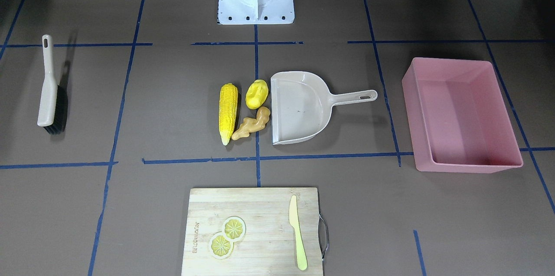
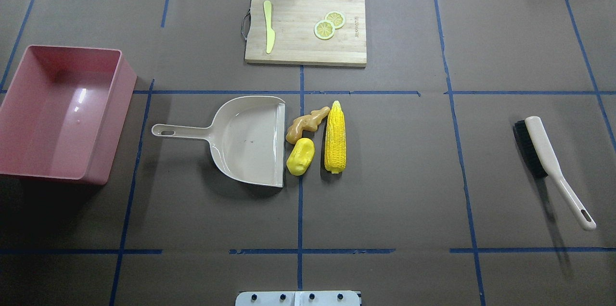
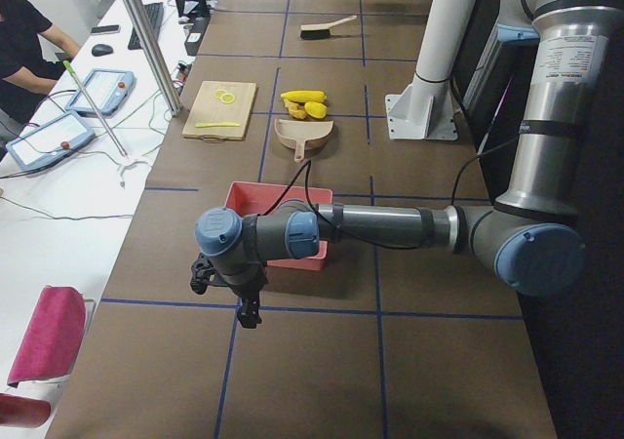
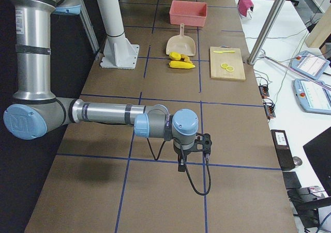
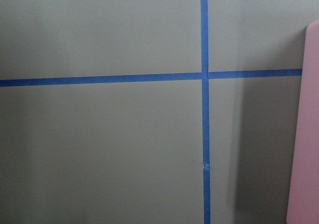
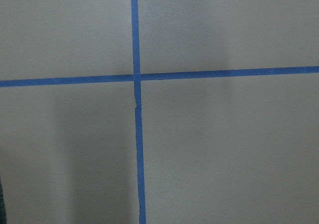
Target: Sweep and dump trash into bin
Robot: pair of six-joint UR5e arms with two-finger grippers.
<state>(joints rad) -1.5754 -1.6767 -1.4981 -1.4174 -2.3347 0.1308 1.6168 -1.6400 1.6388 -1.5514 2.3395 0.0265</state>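
Two UR5e arms reach out low over the brown table [image 2: 385, 176], each at its own end and well apart from the objects in the middle. The left gripper [image 3: 250, 312] hangs near the outer side of the bin, and the right gripper [image 4: 181, 164] hangs over a crossing of blue tape lines. Whether either gripper's fingers are parted or closed cannot be told. Largest of the objects, the pink bin [image 2: 118, 104] stands on the robot's left. The wooden cutting board [image 2: 298, 46] lies at the table's far edge. The beige dustpan [image 2: 250, 137] lies between the bin and the trash, handle toward the bin, open lip toward the trash. The brush [image 2: 544, 152] lies well apart on the robot's right. The corn cob [image 2: 335, 136] lies parallel to the lip. Between cob and lip lie the ginger root [image 2: 305, 124] and the yellow lump [image 2: 301, 157], both just beside the lip. On the board rest a pale knife [image 2: 268, 31] and two overlapping lemon slices [image 2: 329, 25].
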